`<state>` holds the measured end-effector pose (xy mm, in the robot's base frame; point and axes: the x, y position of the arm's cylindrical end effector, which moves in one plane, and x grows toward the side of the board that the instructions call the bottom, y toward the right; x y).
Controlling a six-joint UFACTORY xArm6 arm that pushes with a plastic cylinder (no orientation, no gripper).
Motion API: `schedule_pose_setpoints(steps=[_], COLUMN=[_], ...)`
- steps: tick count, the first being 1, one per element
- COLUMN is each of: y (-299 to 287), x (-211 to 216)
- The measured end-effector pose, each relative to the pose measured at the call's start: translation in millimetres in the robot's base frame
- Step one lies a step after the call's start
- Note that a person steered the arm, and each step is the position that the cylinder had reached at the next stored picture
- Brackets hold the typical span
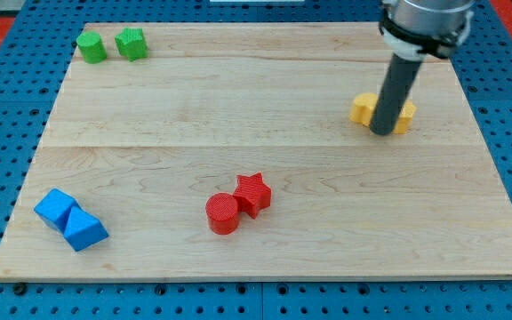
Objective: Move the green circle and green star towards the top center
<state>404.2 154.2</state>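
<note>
The green circle (92, 47) and the green star (132, 43) sit side by side, close together, at the top left corner of the wooden board (265, 151). My dark rod comes down at the view's right, and my tip (383, 132) rests on the board among the yellow blocks (364, 108), far to the right of both green blocks. The rod hides the middle of the yellow blocks.
A red circle (222, 213) and a red star (252, 193) touch each other at the bottom centre. Two blue blocks (58, 207) (84, 229) lie together at the bottom left. A blue pegboard surrounds the board.
</note>
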Motion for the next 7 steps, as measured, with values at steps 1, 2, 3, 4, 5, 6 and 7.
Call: schedule_pose_setpoints(steps=[1,2,3,4,5,6,7], y=[-18.2,-22.4,-9.1,-59.3,-90.1,-216.7,-360.9], x=[-34.7,-62.2,-88.4,-113.0,-90.8,-87.2,-115.9])
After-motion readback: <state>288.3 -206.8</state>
